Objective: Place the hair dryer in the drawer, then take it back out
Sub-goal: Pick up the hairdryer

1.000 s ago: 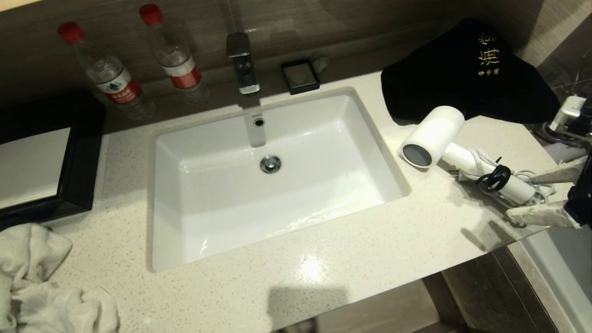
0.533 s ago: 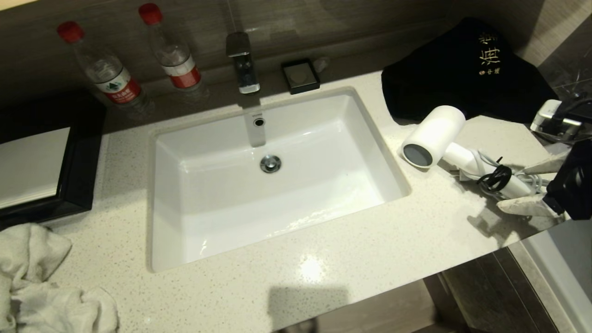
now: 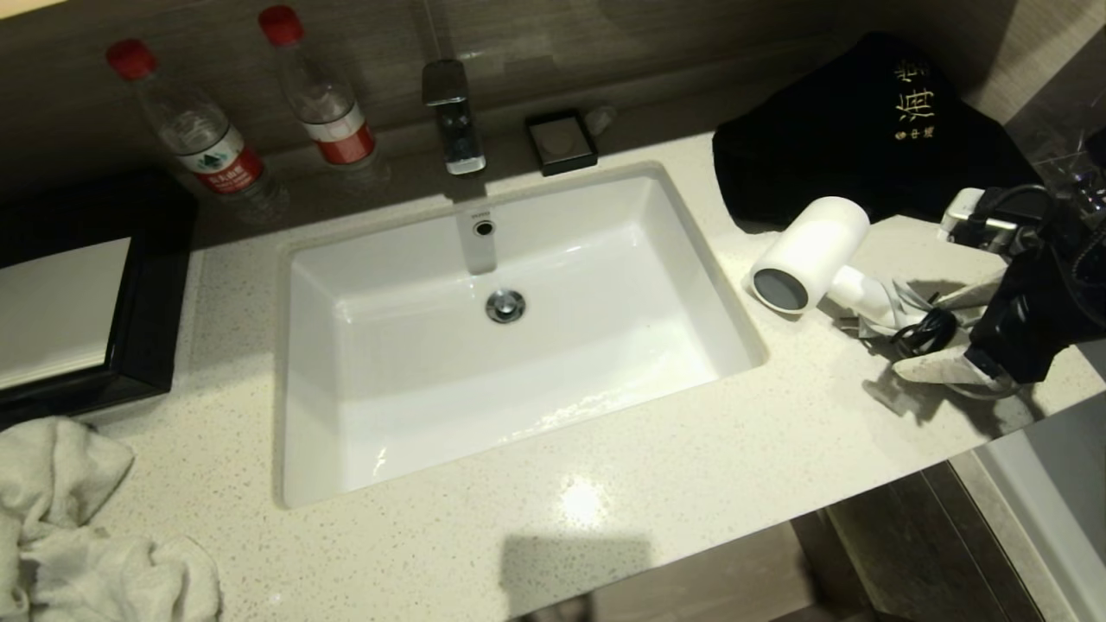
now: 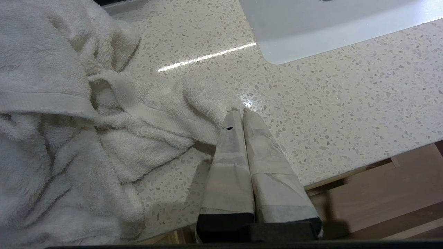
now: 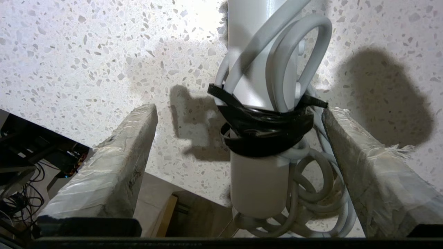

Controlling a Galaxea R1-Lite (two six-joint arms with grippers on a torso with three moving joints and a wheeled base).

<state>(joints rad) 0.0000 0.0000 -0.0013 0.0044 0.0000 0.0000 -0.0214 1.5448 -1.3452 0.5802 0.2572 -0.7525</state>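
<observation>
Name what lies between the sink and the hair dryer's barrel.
Only bare speckled counter lies between the sink and the hair dryer barrel; the head view shows that stretch with nothing on it.

This is a bathroom, most likely in a hotel: a white rectangular sink is set under a speckled stone countertop, with a chrome tap at the back wall. Two sealed water bottles with red caps stand by the wall, beside a small black soap dish. A crumpled white towel, a hair dryer and a black cloth bag with gold lettering lie on the counter.
</observation>
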